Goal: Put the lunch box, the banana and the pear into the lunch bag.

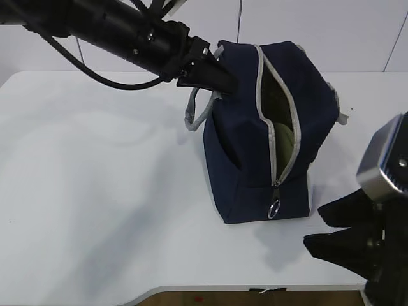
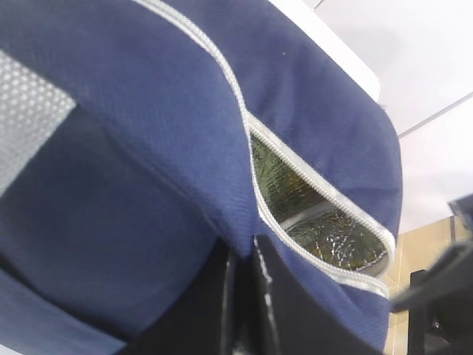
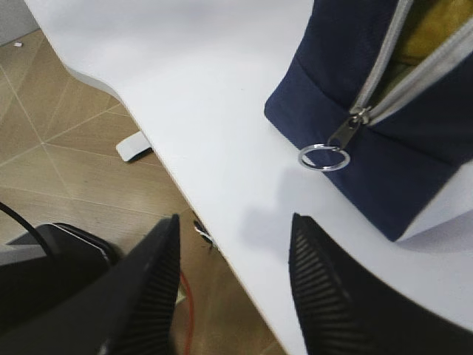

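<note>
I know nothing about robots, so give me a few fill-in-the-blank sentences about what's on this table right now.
1. The lunch bag has its zipper ____, showing something yellow inside.
2. The left gripper is clamped on the bag's ____ fabric.
3. The right gripper hangs with its jaws ____, holding nothing.
4. The metal ring pull sits at the zipper's ____ end.

Missing words: open; navy; open; lower

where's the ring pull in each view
Exterior: ring pull hangs at the bottom of the lunch bag's front, at the foot of the zipper.
Left wrist: not in view; only the zipper's upper stretch shows.
Right wrist: upper right of centre, above the open right gripper.
Shared landmark: the grey zipper trim.
</note>
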